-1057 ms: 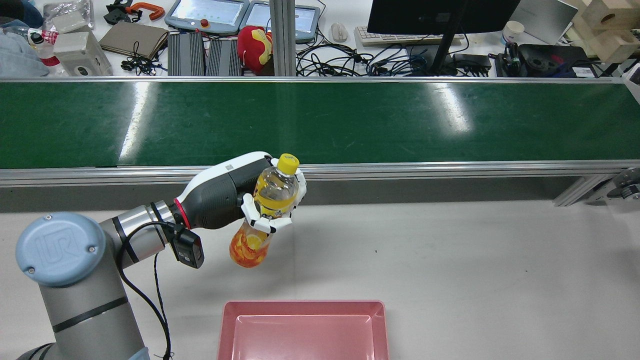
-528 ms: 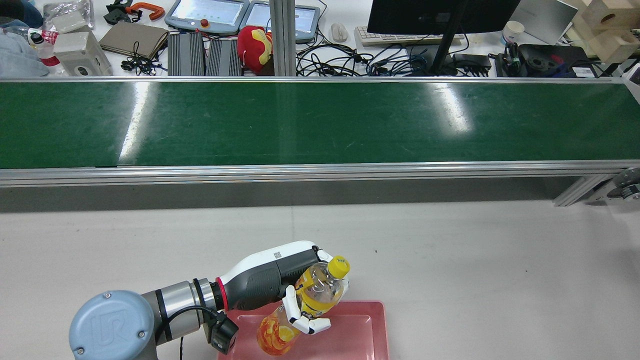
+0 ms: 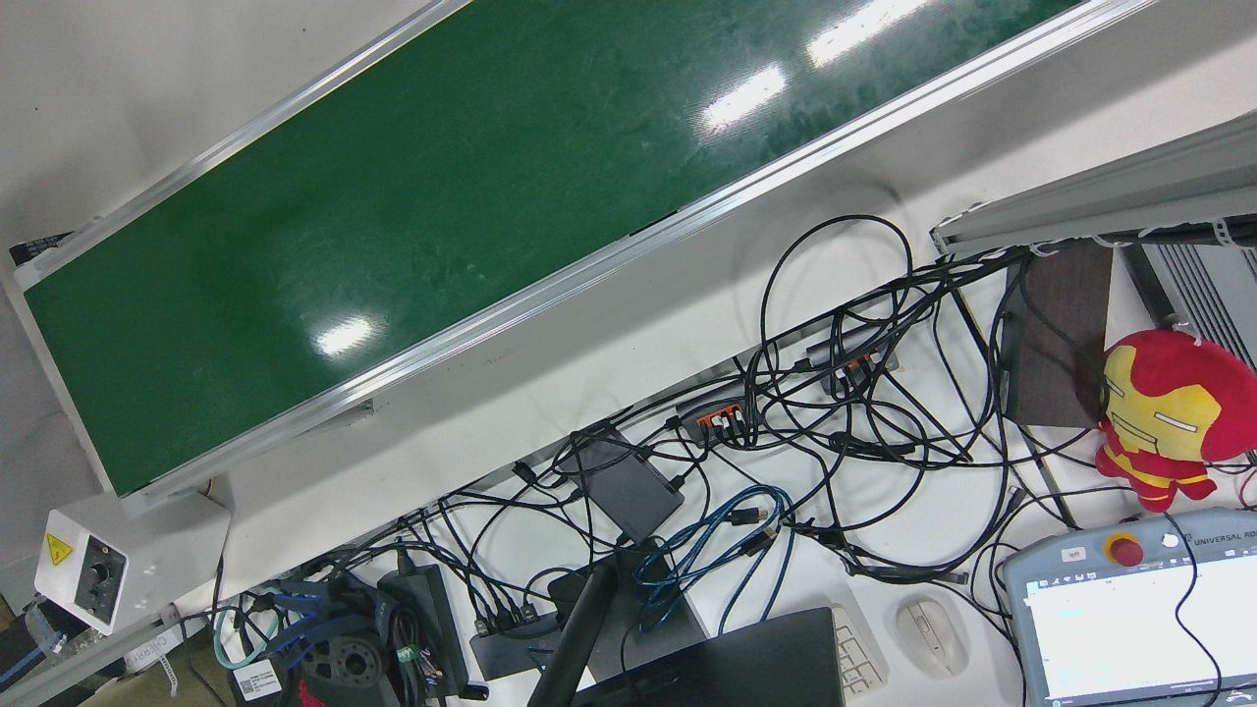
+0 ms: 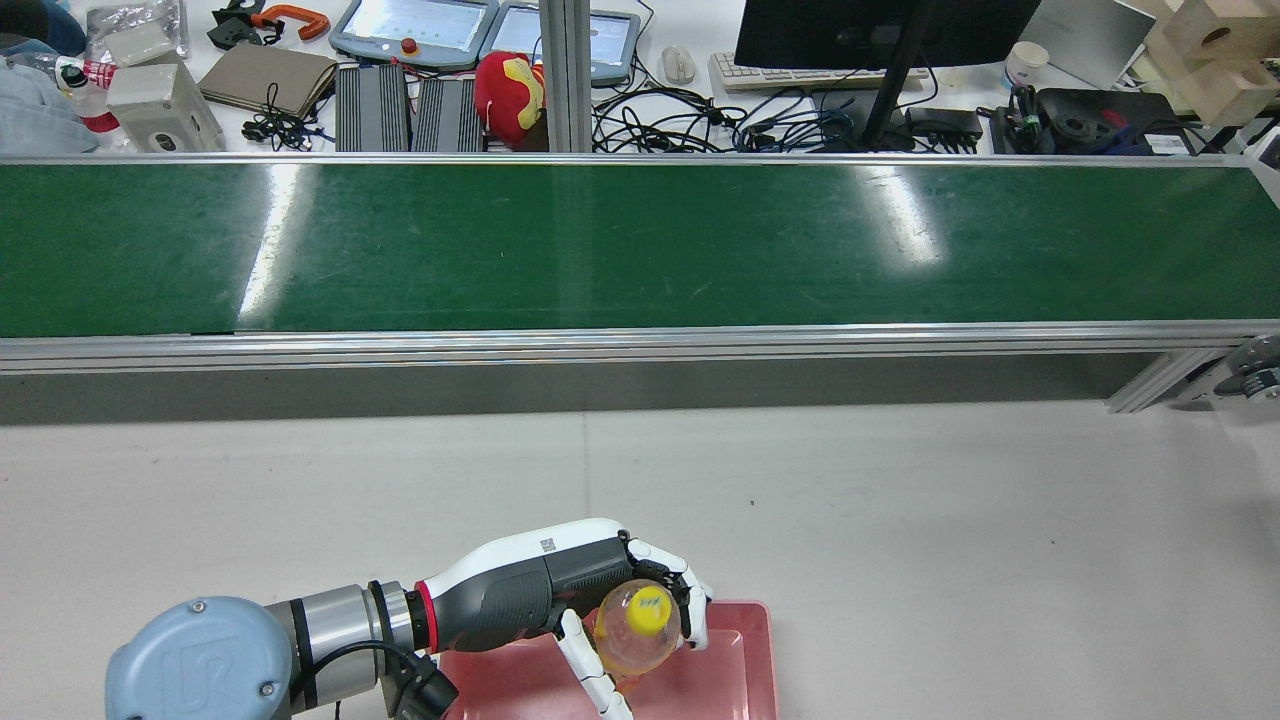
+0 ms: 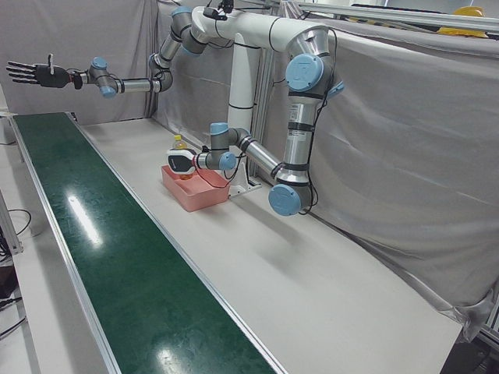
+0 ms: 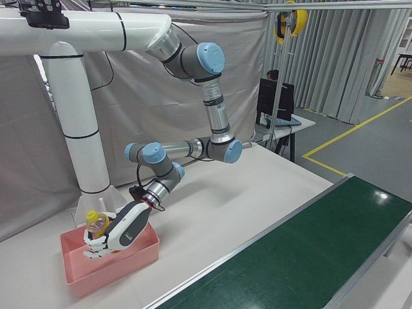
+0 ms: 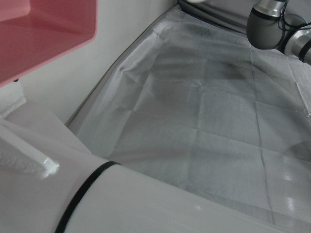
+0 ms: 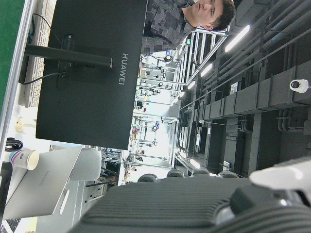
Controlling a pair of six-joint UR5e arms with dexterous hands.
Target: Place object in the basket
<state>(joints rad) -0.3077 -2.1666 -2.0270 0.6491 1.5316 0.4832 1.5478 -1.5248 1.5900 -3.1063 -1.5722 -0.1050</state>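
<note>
My left hand (image 4: pixel 560 585) is opening round a clear bottle (image 4: pixel 640 630) with a yellow cap and orange drink. It is letting go of the bottle, upright in the pink basket (image 4: pixel 745 650) at the table's near edge. The right-front view shows the hand (image 6: pixel 119 237) round the bottle (image 6: pixel 95 225) inside the basket's (image 6: pixel 132 257) rim. The left-front view shows the same hand (image 5: pixel 181 162), bottle (image 5: pixel 180 144) and basket (image 5: pixel 195 196). My right hand (image 5: pixel 31 74) is open with fingers spread, raised high beyond the belt's far end.
A long green conveyor belt (image 4: pixel 640 245) with metal rails runs across the table beyond the basket. Past it lies a desk with cables, a monitor (image 4: pixel 880 30), teach pendants and a red plush toy (image 4: pixel 508 95). A corner of the basket (image 7: pixel 43 34) shows in the left hand view.
My left hand has carried the bottle from near the belt back to the basket and lowered it. The bottle has gone from tilted to upright.
</note>
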